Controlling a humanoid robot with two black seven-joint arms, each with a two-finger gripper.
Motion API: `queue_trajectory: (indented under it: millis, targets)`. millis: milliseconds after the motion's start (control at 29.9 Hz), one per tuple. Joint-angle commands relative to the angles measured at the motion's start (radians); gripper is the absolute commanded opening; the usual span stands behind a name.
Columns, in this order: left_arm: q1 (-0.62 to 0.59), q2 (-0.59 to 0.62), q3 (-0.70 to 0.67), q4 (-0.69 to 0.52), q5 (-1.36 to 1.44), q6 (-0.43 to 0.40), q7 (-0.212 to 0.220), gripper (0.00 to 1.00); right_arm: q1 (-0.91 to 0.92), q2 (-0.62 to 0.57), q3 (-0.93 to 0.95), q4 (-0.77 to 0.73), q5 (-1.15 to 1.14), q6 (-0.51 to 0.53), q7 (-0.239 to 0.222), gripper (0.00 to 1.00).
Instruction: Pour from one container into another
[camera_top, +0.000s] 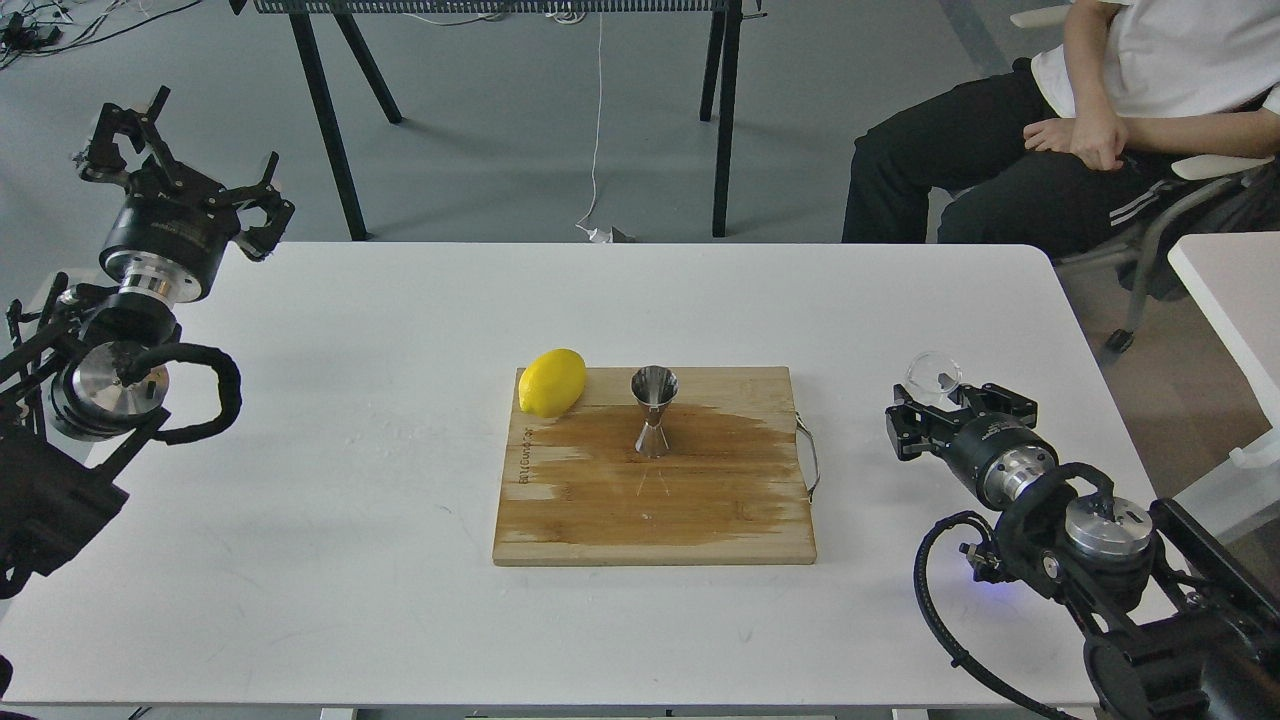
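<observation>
The steel jigger (653, 411) stands upright on the wooden cutting board (650, 525), near its back edge. To the right of the board, a small clear glass cup (933, 374) sits between the fingers of my right gripper (948, 402), which is shut on it; the cup looks held a little above the white table. The cup is well to the right of the jigger, apart from it. My left gripper (182, 160) hangs open and empty over the table's far left corner.
A yellow lemon (552, 381) lies on the board's back left corner, beside the jigger. The board carries a dark wet patch and a metal handle (808, 455) on its right side. A seated person (1090, 110) is behind the right corner. A second table (1235, 290) stands at the right edge.
</observation>
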Motion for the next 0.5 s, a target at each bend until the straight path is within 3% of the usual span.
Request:
queue_trajectory:
  millis: [0,468]
  targets:
    - [0.0,0.007,0.0,0.0,0.0,0.0,0.0,1.0,0.015,-0.033,-0.035,0.128,-0.027,-0.043,0.002,0.37]
    - [0.0,0.01,0.0,0.0,0.0,-0.002,0.0,1.0,0.241,0.015,-0.279,0.151,-0.387,-0.089,0.013,0.36]
